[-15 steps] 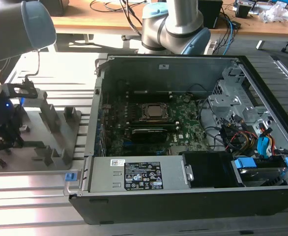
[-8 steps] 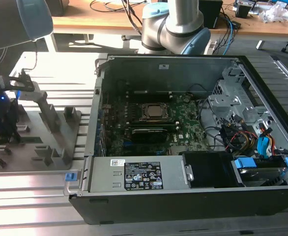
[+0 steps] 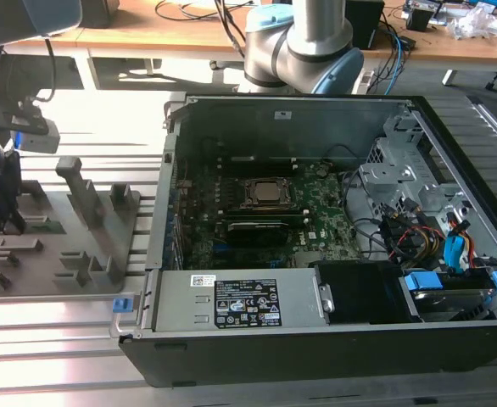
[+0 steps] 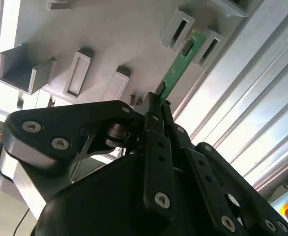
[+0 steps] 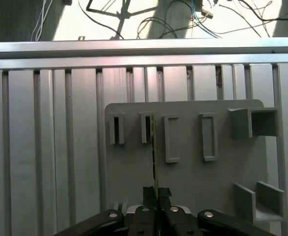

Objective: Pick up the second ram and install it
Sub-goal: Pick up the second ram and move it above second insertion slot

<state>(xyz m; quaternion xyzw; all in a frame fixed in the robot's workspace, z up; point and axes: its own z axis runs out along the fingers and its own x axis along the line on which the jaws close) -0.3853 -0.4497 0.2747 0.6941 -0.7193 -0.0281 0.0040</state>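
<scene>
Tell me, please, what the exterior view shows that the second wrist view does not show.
The exterior view adds the open computer case with its processor socket. The second wrist view adds the gripper shut on the green second ram, whose far end reaches between two slot blocks. Both show the grey holder plate on the ribbed metal table.

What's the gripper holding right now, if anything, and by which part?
The gripper pinches the second ram around its middle; the rest of the stick juts out on both sides over the grey tray.
</scene>
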